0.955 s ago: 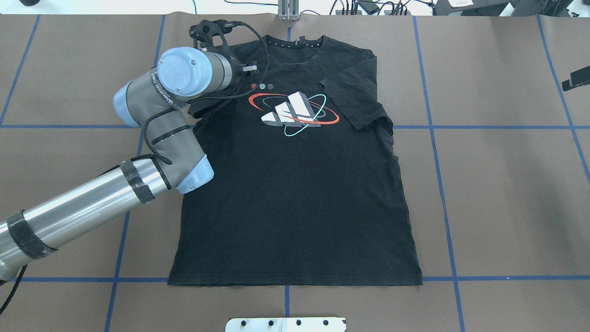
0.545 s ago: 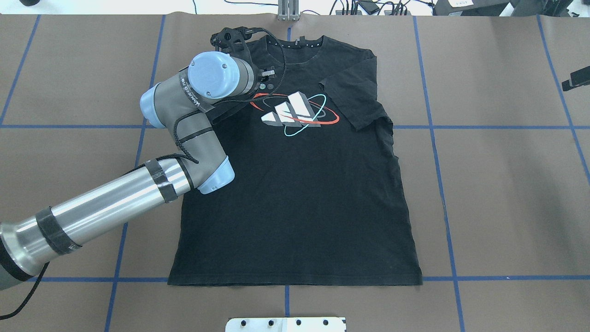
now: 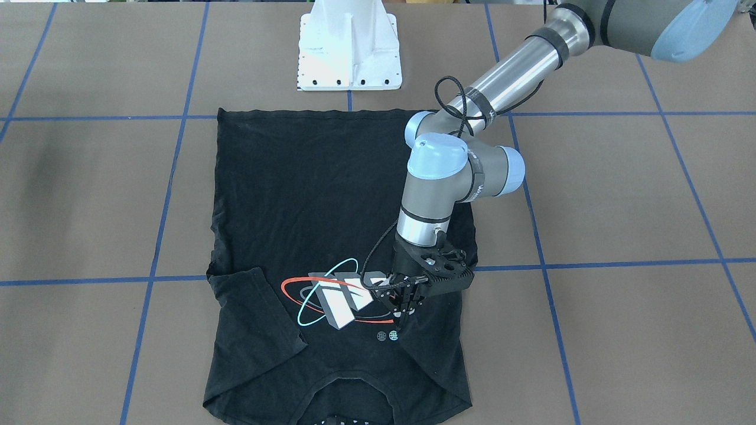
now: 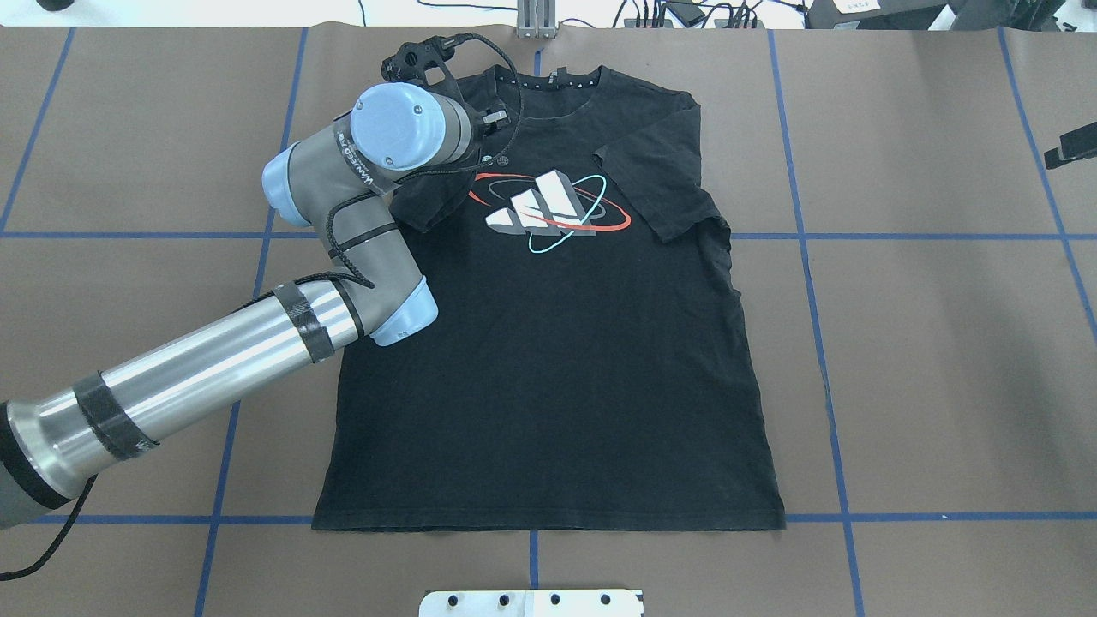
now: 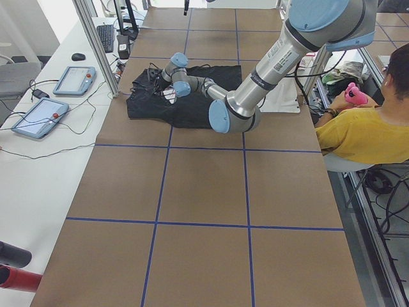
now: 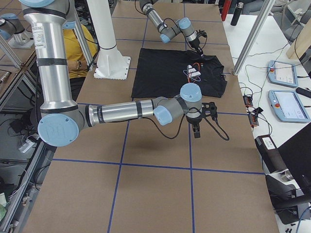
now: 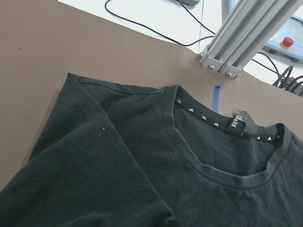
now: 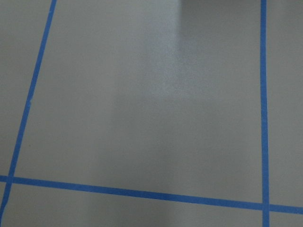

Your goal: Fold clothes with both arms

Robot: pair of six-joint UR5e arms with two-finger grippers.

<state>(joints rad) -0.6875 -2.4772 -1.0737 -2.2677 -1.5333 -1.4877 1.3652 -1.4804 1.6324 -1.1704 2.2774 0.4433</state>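
My left gripper (image 3: 401,319) is pinched shut on the shirt's (image 4: 548,386) sleeve (image 4: 420,201), holding it folded in over the chest right next to the print (image 4: 553,210). The shirt lies flat mid-table (image 4: 943,360). My right gripper (image 6: 196,129) hangs over bare table off to the side, and I can't tell if it's open.

Table (image 4: 943,386): surfaced in brown, gridded by blue tape lines (image 4: 943,236). A black T-shirt (image 4: 557,386) is laid upon it.
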